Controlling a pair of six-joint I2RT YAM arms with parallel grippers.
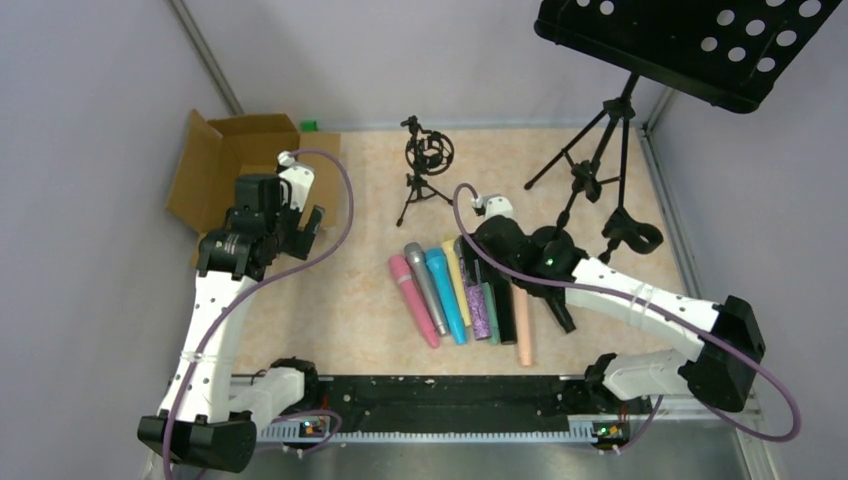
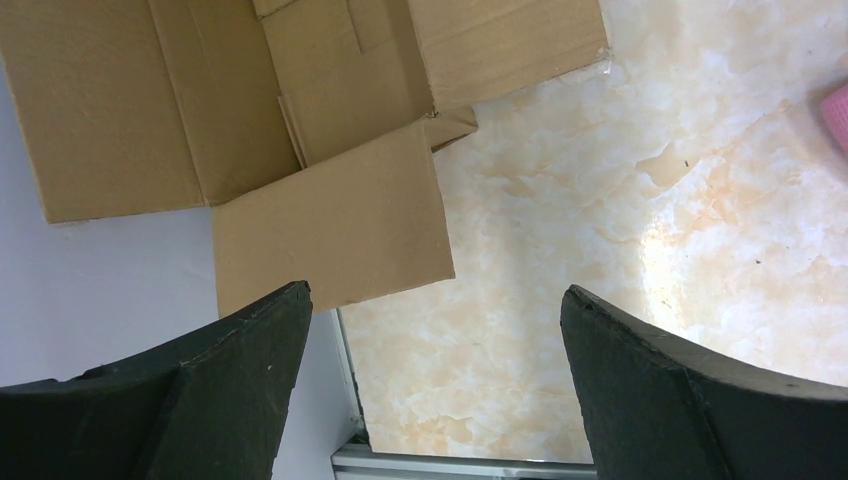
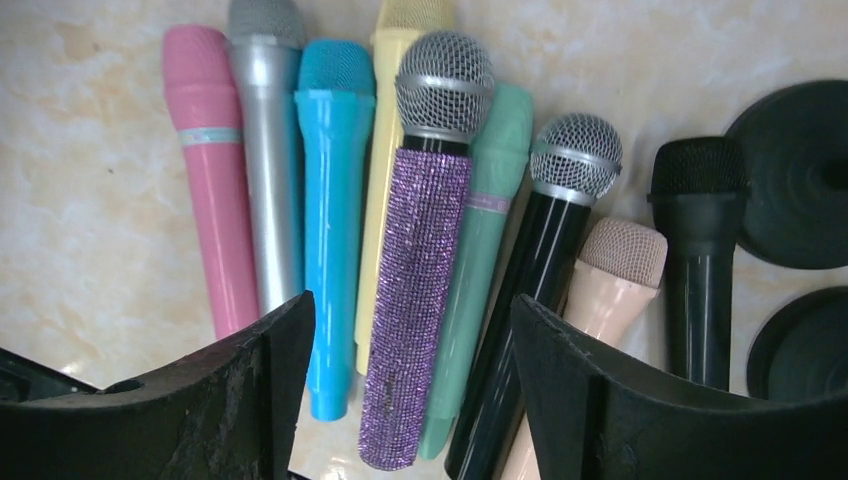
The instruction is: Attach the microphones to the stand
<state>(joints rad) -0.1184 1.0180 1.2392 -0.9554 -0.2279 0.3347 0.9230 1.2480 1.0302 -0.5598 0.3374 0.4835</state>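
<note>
**Right tool poised wide over the purple microphone**

The marbled counter (image 1: 330, 310) carries everything. At its far right stands a tall tripod stand (image 1: 600, 160). A small tripod stand (image 1: 428, 165) with a ring cradle sits at far centre, and an open cardboard box (image 1: 235, 150) fills the far left corner. The left tool (image 2: 432, 295) hangs beside that box, jaws spread wide with nothing between them.

The microphones (image 1: 460, 295) lie side by side near the middle, heads toward the far edge, and none is on a stand yet. The right tool (image 3: 410, 310) hovers just above them, jaws wide and empty. It straddles the glittery purple microphone (image 3: 420, 250), which rests on top of the yellow one (image 3: 385, 170) and the teal one (image 3: 495, 200).

To my eye that purple one is a stiff, fairly light stick, and its round barrel is likely to roll. The glitter skin should give the pads some bite. I would take it mid-barrel, well below the grey mesh head (image 3: 445, 85), which looks easy to dent. Since it lies proud of its neighbours, the fingers should find room on either side.
</note>
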